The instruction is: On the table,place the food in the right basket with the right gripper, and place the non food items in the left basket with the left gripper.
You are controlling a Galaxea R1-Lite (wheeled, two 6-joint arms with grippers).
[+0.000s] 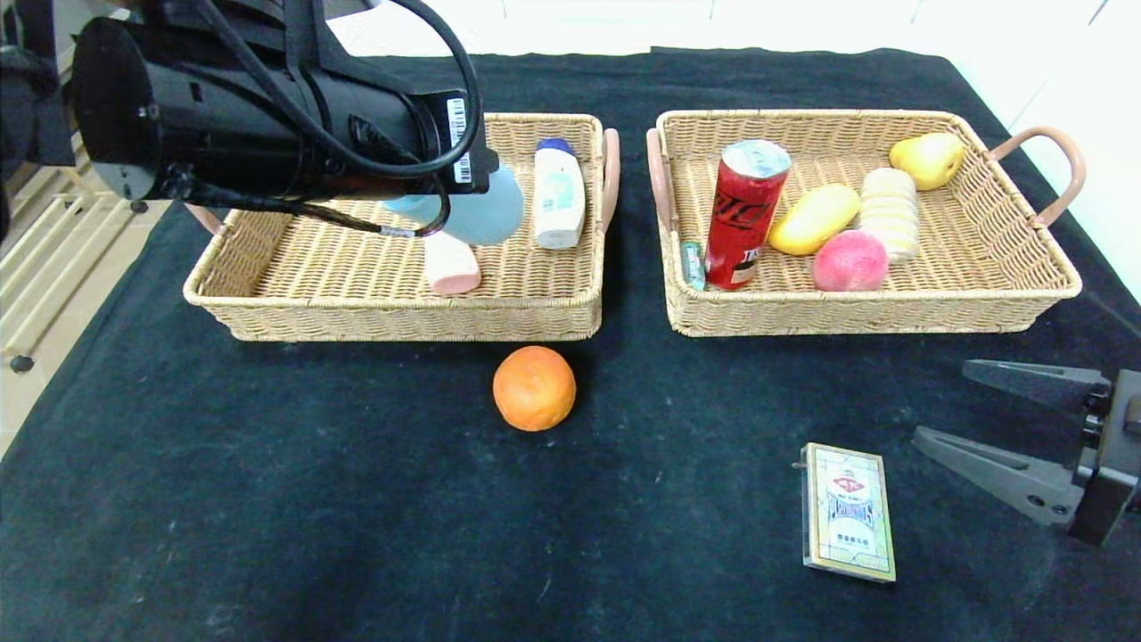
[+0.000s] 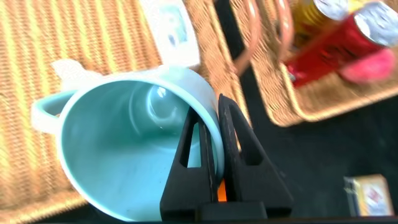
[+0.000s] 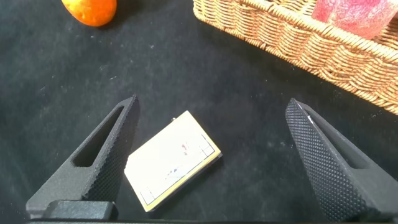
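Left wrist view shows the left hand [image 2: 214, 134] clenched on the cup [image 2: 134, 146] rim above the left basket [image 1: 294, 276]; released tilted, it may topple onto the bottle [image 1: 559, 192]. Right hand [image 1: 1007, 419] gapes near the card box [image 1: 847, 510], non-food, while the orange [image 1: 534, 388] waits mid-table.
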